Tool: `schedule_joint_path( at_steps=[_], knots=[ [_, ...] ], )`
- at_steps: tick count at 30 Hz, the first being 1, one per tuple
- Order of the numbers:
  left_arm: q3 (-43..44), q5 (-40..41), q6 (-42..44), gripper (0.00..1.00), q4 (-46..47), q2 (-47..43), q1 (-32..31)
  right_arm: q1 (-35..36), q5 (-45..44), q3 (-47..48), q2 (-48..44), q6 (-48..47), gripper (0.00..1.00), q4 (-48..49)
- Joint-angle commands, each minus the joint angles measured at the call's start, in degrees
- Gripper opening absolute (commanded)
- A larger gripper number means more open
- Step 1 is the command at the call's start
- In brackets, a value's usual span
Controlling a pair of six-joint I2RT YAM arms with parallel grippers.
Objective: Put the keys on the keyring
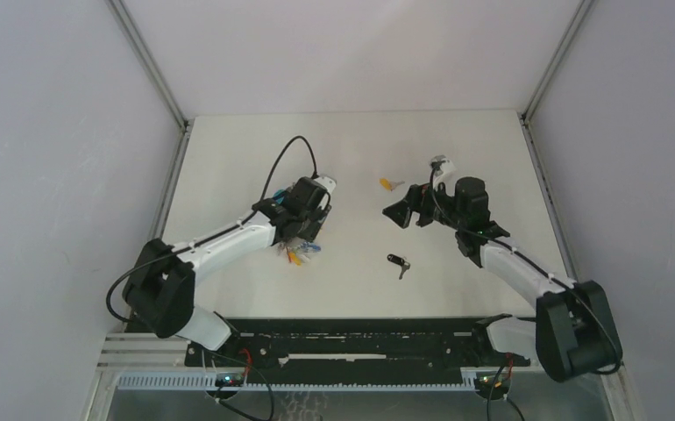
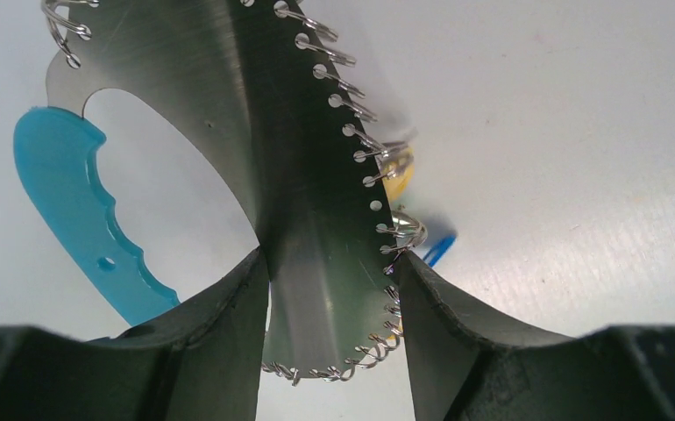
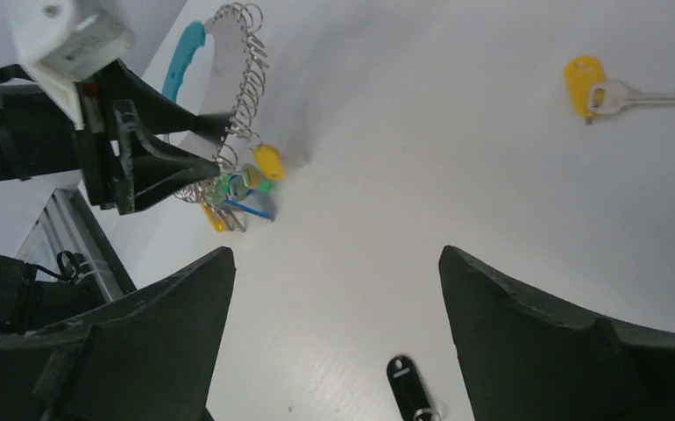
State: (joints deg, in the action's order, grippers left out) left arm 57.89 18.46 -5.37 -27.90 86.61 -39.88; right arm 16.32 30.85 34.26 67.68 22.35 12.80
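Left end effector (image 2: 332,263) is clenched on the keyring (image 2: 290,132), gripping the flat metal plate low down. The plate is held up off the table (image 3: 492,193) on the left side, with its blue handle (image 2: 71,202) away from the wire rings (image 2: 351,132) along the edge. Right end effector (image 3: 336,254) is released and holds nothing. It hovers over the table with the black-tagged key (image 3: 407,379) just below its fingers and the yellow-tagged key (image 3: 595,90) further back on the table. We see only these two loose keys, and both lie flat on the table, well apart from the keyring. Risks we expect:

1. A thin key lying flat gives the fingers little to bite. A descent that stops short could pinch only the tag, or push the key sideways across the table.
2. If the key is grasped askew, its hole will not line up with a wire ring, and these rings look small and closely spaced.
3. The left grasp sits on a narrow part of the plate, so a push from the right arm could pivot the plate between the pads.
4. The hanging tags (image 3: 242,189) already crowd the lower rings and could block the approach.
5. The two arms must work close together, so a collision is possible.
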Motion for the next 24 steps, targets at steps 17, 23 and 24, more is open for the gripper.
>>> schedule_joint_path(
  at_steps=[17, 23, 24],
  knots=[
    [0.6, -7.0, 20.0, 0.15, 0.5, -14.0, -2.6, 9.2, 12.7, -4.8, 23.0, -13.1, 0.64, 61.0],
    [3.1, -6.8, 20.4, 0.14, -1.5, -15.6, -3.9, 13.6, 8.8, -5.1, 27.9, -18.6, 0.55, 70.3],
    [3.7, -6.2, 20.4, 0.14, -1.9, -15.5, -4.1, 14.6, 7.4, -5.2, 27.9, -20.3, 0.55, 70.3]
  ],
)
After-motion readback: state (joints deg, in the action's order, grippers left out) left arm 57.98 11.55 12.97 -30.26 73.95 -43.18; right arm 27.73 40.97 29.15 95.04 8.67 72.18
